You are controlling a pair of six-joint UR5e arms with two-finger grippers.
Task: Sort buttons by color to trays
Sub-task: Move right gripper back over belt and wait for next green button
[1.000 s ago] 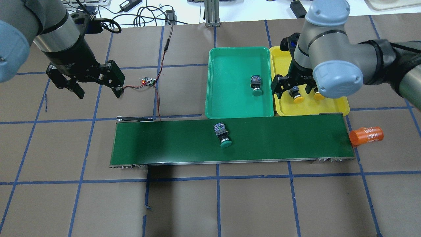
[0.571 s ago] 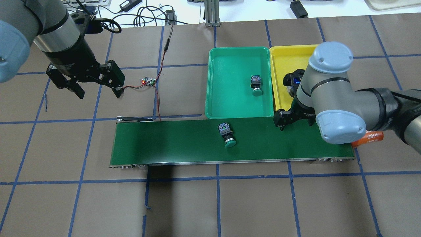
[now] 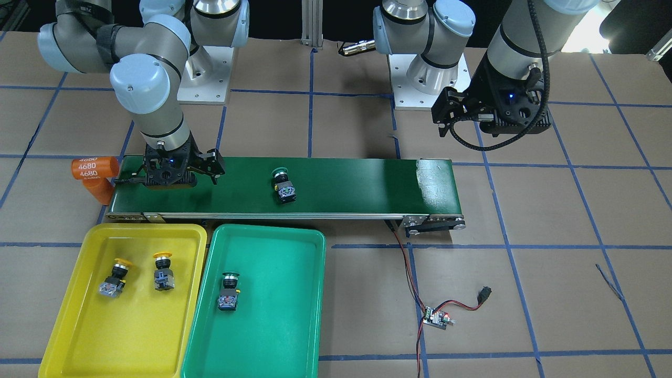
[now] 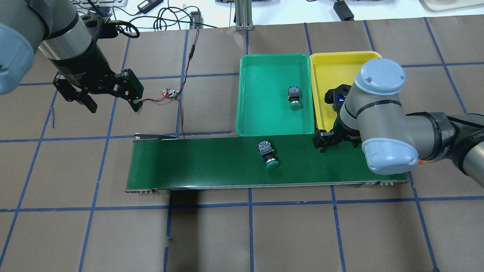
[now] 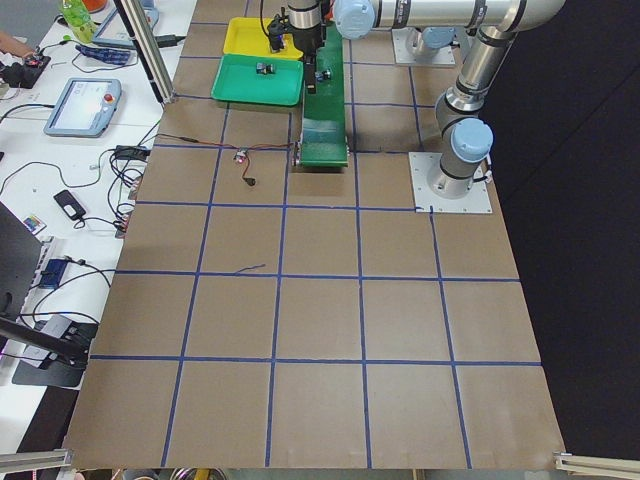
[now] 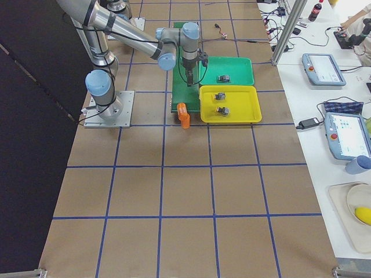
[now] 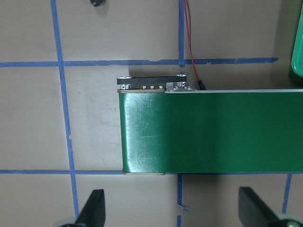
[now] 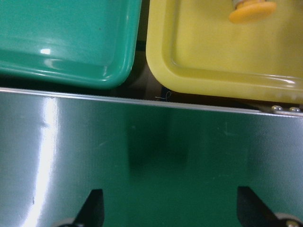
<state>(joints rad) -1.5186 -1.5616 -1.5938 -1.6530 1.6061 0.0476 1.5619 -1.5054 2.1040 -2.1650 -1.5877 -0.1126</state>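
One green-capped button [image 4: 269, 155] [image 3: 284, 187] lies on its side on the dark-green conveyor belt [image 4: 196, 162], near the middle. Another green button [image 4: 294, 98] [image 3: 229, 291] rests in the teal tray [image 4: 257, 117] [image 3: 273, 325]. Two yellow-capped buttons [image 3: 114, 278] [image 3: 163, 272] lie in the yellow tray [image 3: 131, 336] [image 4: 332, 64]; the right arm hides them in the overhead view. My right gripper [image 3: 178, 170] [image 8: 170, 210] hangs open and empty over the belt's end beside the trays, well to the side of the belt button. My left gripper [image 4: 113, 105] [image 7: 173, 210] stands open and empty beyond the belt's other end.
An orange cylinder marked 4680 [image 3: 94, 170] sits against the belt end near the right gripper. A small circuit board [image 4: 170, 93] with red and black wires lies near the left gripper. The table is brown paper with blue tape grid lines.
My right gripper moved from above the yellow tray back over the belt's end. The green button on the belt drifted toward the right gripper. The left arm stayed still.
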